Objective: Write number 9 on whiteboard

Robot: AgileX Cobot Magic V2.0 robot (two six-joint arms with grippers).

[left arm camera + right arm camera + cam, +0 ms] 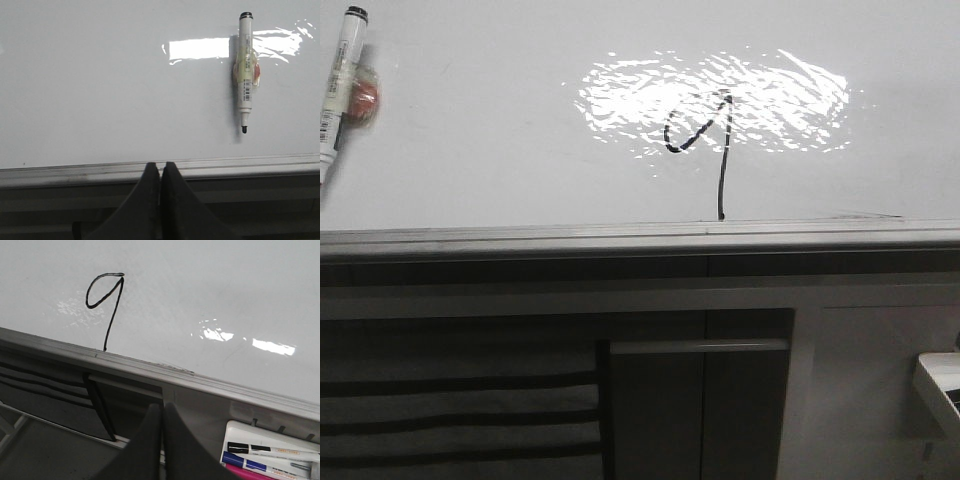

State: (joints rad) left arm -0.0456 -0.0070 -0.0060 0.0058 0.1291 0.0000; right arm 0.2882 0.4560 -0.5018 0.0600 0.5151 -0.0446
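The whiteboard (490, 120) fills the upper front view, with a grey metal rail (620, 238) along its near edge. A black hand-drawn number 9 (705, 135) sits on it inside the glare patch, its tail reaching down to the rail; it also shows in the right wrist view (106, 300). A white marker (340, 85) with a black tip lies on the board at far left, also seen in the left wrist view (245, 70). My left gripper (160, 167) is shut and empty over the rail. My right gripper (162, 410) is shut and empty, below the rail.
A white tray (240, 437) holding black, blue and pink markers sits below the board at right, its corner visible in the front view (940, 385). Grey cabinet panels (860, 380) and a dark slatted section (450, 400) lie under the rail.
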